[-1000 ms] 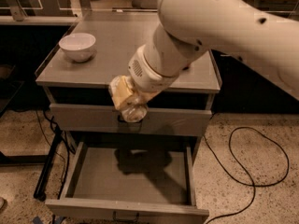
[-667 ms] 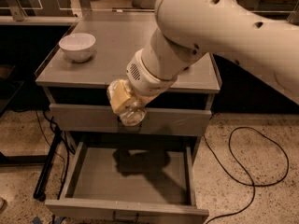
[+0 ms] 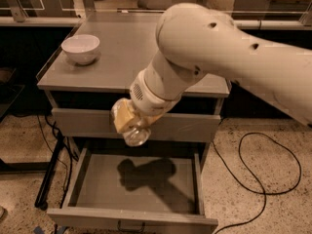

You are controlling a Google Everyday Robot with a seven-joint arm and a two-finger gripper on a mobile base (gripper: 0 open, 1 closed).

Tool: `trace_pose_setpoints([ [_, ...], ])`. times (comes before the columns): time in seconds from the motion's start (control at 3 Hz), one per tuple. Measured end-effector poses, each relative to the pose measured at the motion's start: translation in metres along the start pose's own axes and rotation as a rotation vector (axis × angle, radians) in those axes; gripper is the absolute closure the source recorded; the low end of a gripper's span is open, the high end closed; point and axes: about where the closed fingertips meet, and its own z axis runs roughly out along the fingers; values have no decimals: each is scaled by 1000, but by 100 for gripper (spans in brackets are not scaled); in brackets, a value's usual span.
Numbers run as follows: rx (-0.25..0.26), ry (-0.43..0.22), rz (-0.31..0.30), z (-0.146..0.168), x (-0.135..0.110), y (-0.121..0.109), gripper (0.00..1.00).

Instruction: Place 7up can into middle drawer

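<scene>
Hanging just in front of the closed drawer front [image 3: 78, 123], slightly toward 8 o'clock from the view's centre, the gripper [image 3: 129, 126] has its fingers pinched on the 7up can [image 3: 136, 136]. The can's shiny end points downward. The middle drawer [image 3: 97, 194] stands pulled open at 6 o'clock, with the can above it and not yet inside. Pickup and carry look done; lowering and release remain. A white bowl [image 3: 81, 48] sits at 10 o'clock.

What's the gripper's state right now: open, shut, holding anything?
The gripper: shut on the 7up can, hanging above the open middle drawer.
</scene>
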Motion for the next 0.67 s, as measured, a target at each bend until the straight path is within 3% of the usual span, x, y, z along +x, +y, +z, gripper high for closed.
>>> trace_pose_setpoints([
  [0.67,-38,110,120,88,54,-2,100],
])
